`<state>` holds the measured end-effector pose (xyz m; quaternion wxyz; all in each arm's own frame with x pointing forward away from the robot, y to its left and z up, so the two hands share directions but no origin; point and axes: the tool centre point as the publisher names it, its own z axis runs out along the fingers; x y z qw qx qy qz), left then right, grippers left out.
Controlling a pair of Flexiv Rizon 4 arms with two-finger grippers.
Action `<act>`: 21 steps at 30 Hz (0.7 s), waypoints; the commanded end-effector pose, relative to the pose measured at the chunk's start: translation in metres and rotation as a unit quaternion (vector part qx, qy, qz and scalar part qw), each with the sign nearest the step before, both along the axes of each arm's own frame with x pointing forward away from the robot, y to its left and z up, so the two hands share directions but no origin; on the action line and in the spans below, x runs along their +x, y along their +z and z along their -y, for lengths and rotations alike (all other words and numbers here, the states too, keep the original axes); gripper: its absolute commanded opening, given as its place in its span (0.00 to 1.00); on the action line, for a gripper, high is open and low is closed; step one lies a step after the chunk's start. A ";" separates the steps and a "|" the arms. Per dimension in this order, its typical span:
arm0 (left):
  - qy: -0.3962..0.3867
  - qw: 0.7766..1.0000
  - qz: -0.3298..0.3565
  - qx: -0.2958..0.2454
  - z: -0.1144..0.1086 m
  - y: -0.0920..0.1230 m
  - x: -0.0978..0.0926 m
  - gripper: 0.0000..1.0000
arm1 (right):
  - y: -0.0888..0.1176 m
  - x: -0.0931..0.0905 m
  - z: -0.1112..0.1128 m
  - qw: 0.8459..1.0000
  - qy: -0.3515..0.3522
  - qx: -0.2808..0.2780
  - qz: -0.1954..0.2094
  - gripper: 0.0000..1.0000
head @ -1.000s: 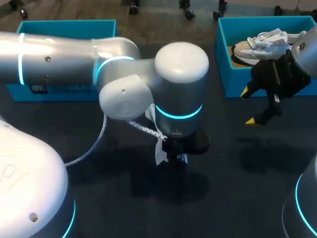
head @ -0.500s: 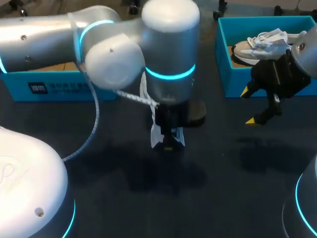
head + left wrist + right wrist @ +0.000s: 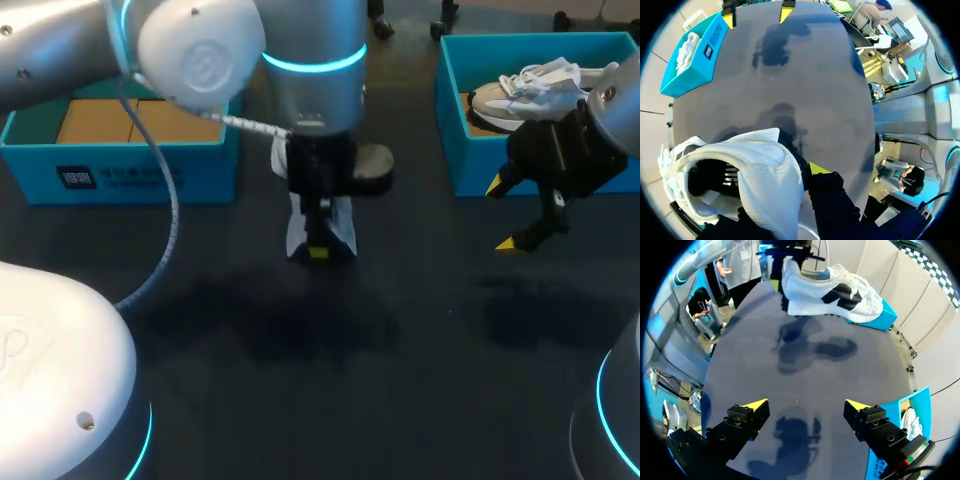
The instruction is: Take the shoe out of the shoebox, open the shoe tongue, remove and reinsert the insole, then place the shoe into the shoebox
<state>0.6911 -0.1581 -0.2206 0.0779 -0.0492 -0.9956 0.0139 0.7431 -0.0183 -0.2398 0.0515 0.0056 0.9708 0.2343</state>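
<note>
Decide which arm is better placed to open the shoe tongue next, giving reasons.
Right. The right hand is open and empty, facing the shoe; the left hand is shut on the shoe's heel.

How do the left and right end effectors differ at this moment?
The left end effector is shut on the white shoe, holding it clear of the table; the right end effector is open and holds nothing. The left one is over the table's middle; the right one is close to the right shoebox, which holds another shoe. Both have yellow tips.
</note>
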 end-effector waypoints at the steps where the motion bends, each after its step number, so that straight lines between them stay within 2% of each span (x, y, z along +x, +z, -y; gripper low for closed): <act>1: 0.002 1.000 -0.009 -0.012 -0.025 0.008 0.009 0.00 | 0.000 -0.001 0.000 1.000 0.000 0.000 0.001 1.00; 11: 0.012 0.999 -0.029 -0.020 -0.071 0.012 0.024 0.00 | 0.000 -0.001 0.000 1.000 0.000 0.000 0.001 1.00; 17: 0.042 0.999 -0.020 -0.021 -0.104 0.013 0.035 0.00 | 0.000 -0.001 0.000 1.000 0.000 0.000 0.001 1.00; 21: 0.055 0.998 -0.013 -0.022 -0.117 0.014 0.037 0.00 | 0.000 -0.001 0.000 1.000 0.000 0.000 0.001 1.00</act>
